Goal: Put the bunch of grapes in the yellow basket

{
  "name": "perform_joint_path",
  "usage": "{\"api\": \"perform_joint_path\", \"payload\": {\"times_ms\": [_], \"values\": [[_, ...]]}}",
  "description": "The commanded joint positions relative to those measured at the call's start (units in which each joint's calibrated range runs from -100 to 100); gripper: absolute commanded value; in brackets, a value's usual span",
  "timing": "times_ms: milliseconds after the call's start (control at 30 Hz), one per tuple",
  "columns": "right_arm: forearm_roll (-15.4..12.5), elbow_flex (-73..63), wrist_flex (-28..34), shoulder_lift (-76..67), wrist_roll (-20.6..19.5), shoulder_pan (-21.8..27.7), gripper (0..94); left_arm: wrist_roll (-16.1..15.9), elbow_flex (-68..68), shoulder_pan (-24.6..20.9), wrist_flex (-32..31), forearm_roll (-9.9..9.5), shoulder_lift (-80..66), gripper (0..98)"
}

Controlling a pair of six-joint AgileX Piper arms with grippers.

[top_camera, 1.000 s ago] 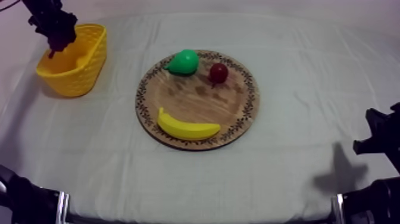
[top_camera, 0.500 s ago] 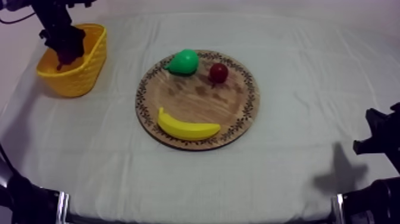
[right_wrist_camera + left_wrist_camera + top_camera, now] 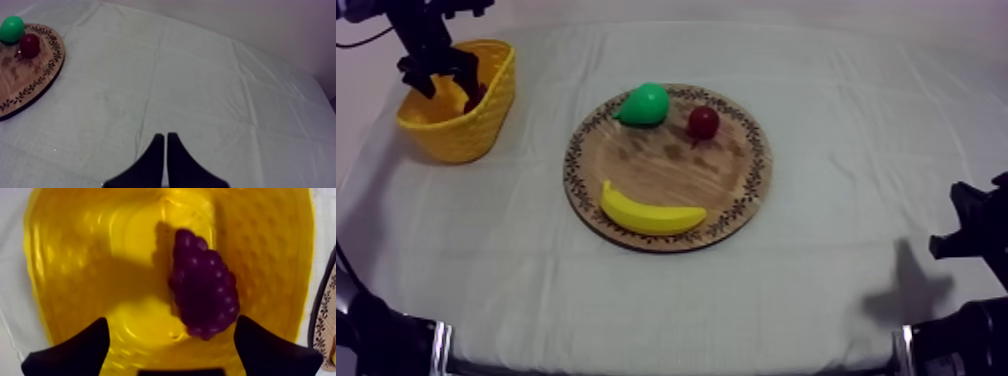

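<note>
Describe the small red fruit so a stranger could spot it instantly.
Start at the round wooden board on the table. Near its far rim sit two fruits. The small red fruit is right of the green pear: dark, round, smaller.

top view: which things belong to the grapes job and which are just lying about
Job: grapes, in the basket; left gripper, open above them; board.
Lying about: pear, small red fruit, banana; right gripper, shut.

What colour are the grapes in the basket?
Dark purple; the grapes show best in the left wrist view.
</note>
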Motion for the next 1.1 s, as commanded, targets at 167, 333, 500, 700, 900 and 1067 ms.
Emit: {"api": "perform_joint_path", "payload": {"times_ms": [167,333,500,700,900,1067], "values": [[0.0,-0.04,0.0,0.0,-0.01,-0.02,0.3,0.22,3.21,0.12,0.01,0.17,-5.28,95.4],[0.0,-0.04,0.0,0.0,-0.01,-0.02,0.3,0.48,7.6,0.15,-0.31,0.15,-11.77,91.2],[0.0,-0.04,0.0,0.0,-0.01,-0.02,0.3,0.55,13.73,0.1,-1.59,0.27,-19.97,84.7],[0.0,-0.04,0.0,0.0,-0.01,-0.02,0.3,-0.3,22.99,0.05,-5.51,1.21,-31.25,75.9],[0.0,-0.04,0.0,0.0,-0.01,-0.02,0.3,-1.43,35.03,0.09,-13.16,2.76,-44.22,63.9],[0.0,-0.04,0.0,0.0,-0.01,-0.02,0.3,-1.99,44.88,1.16,-19.95,3.49,-55.61,54.3]]}}
